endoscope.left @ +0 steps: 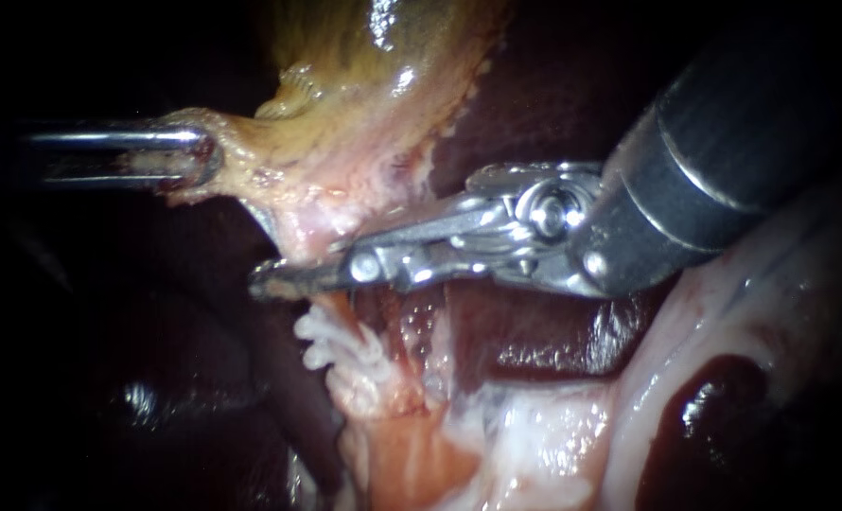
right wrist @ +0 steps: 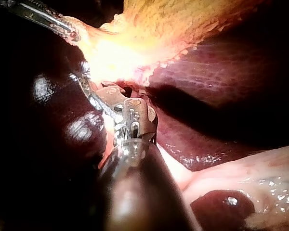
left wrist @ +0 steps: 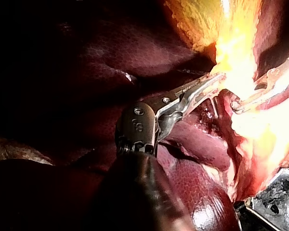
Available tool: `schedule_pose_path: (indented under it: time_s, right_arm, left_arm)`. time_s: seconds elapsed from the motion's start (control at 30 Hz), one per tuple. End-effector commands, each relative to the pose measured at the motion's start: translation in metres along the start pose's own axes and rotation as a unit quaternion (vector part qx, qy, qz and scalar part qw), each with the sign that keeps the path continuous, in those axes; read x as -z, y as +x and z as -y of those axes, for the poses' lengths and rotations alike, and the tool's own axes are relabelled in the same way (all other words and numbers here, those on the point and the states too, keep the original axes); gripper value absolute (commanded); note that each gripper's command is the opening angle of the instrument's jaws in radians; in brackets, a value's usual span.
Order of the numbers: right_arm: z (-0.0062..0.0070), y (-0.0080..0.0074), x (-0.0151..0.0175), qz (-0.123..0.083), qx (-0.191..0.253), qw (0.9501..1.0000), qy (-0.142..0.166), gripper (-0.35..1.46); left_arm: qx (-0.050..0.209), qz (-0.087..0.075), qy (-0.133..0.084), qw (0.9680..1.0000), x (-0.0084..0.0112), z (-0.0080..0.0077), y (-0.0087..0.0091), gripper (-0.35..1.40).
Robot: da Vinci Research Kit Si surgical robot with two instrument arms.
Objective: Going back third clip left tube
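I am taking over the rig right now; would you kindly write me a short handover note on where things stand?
Left instrument: pincer shut on the gallbladder edge, holding it out to the side.
Right instrument: clip applier shut across the tube, putting on a clip.
White clips sit on the tube just below that applier's tip; I cannot count them for certain.
Done: earlier clips look placed.
Left: finish this clip, then back the right instrument out clear of the tube, probably while keeping the left hold.
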Motion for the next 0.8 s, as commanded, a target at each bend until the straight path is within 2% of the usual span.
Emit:
schedule_pose_path:
  time_s: [0.03,0.1,0.13,0.17,0.27,0.4,0.43,0.47,0.5,0.57,0.63,0.7,0.8]
  right_arm:
    - [0.0,0.0,0.0,0.0,0.0,1.0,0.001,-0.35]
    - [0.0,-0.0001,-0.0001,0.0,0.0,1.0,0.007,-0.35]
    - [-0.0001,-0.0002,-0.0001,-0.003,0.0,0.9999,0.017,-0.27]
    - [-0.0002,-0.0002,-0.0002,-0.011,-0.001,0.9996,0.025,-0.11]
    - [-0.001,0.0001,-0.0006,-0.043,0.034,0.9976,0.042,0.39]
    - [-0.0024,-0.0005,-0.0014,-0.045,0.08,0.9951,0.036,0.48]
    - [-0.0028,-0.0008,-0.0016,-0.047,0.113,0.9919,0.035,0.48]
    - [-0.0034,-0.0012,-0.0017,-0.049,0.158,0.9858,0.028,0.5]
    - [-0.0038,-0.0017,-0.0016,-0.05,0.18,0.9822,0.023,0.5]
    - [-0.0047,-0.0031,-0.0005,-0.048,0.22,0.974,0.023,0.5]
    - [-0.0054,-0.0042,0.0008,-0.047,0.244,0.9683,0.022,0.5]
    - [-0.0062,-0.0053,0.0027,-0.047,0.274,0.9604,0.021,0.5]
    - [-0.0069,-0.0071,0.0059,-0.047,0.324,0.9448,0.016,0.5]
  left_arm:
    - [0.0,0.0,0.0,1.0,0.0,0.0,0.0,-0.35]
    - [0.0,0.0,0.0,1.0,0.0,-0.0001,0.0,-0.35]
    - [0.0,0.0,0.0,1.0,0.0,-0.0001,0.0,-0.35]
    - [0.0,0.0,0.0,1.0,0.0,-0.0001,0.0,-0.35]
    - [0.0,0.0,0.0,1.0,0.0,-0.0001,0.0,-0.35]
    - [0.0,0.0,0.0,1.0,0.0,-0.0001,0.0,-0.35]
    - [0.0,0.0,0.0,1.0,0.0,-0.0001,0.0,-0.35]
    - [0.0,0.0,0.0,1.0,0.0,-0.0001,0.0,-0.35]
    - [0.0,0.0,0.001,1.0,0.0,-0.0001,0.0,-0.35]
    - [0.0,0.0,0.001,1.0,-0.0001,-0.0002,0.0,-0.35]
    - [0.0,-0.001,0.001,1.0,-0.0001,-0.0002,0.0,-0.35]
    - [0.0,-0.001,0.001,1.0,-0.0001,-0.0002,0.0,-0.35]
    - [0.0,0.0,0.001,1.0,-0.0001,-0.0002,0.0,-0.35]
